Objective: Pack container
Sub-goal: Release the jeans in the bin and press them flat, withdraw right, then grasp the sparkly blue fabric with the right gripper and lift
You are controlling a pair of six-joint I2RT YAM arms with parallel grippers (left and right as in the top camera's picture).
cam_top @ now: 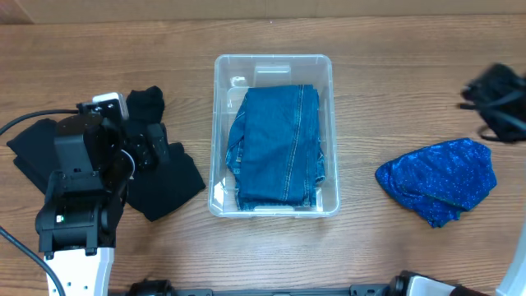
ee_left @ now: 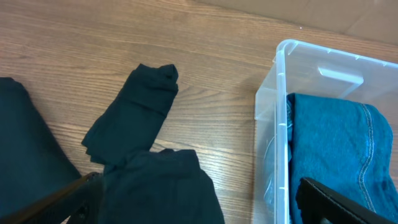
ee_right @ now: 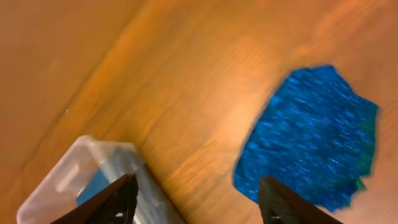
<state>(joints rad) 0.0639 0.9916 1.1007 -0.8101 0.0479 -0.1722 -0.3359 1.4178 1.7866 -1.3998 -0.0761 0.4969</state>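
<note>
- Left gripper [ee_left: 198, 180]: jaws released and spread wide, with nothing grasped. One finger [ee_left: 74, 196] shows at the lower left of the wrist view, the other at the lower right.
- Black cloth [ee_left: 161, 193] lies under the gap between those fingers, left of the container [cam_top: 273, 61]. The fingers do not touch it.
- Right gripper [ee_right: 198, 180]: jaws released and wide apart, holding nothing. It hangs over bare table [cam_top: 394, 49] to the right of the container. In the overhead view it is a dark blur.
- Container position: mid-table, between the two grippers, standing flat with its opening up.
- Container orientation: the long axis runs from the robot's side to the far side of the table. The short sides face near and far.
- Container appearance: clear plastic, rectangular, with rounded corners and a raised rim. A pale rectangular patch shows at its far end.
- Jeans [cam_top: 278, 146]: folded and lying inside the container, lengthwise along its long axis. They cover most of the floor.
- Black sock [ee_left: 134, 109]: on the table left of the container, just beyond the black cloth.
- Blue cloth [cam_top: 438, 179]: glittery and crumpled, on the table well to the right of the container.
</note>
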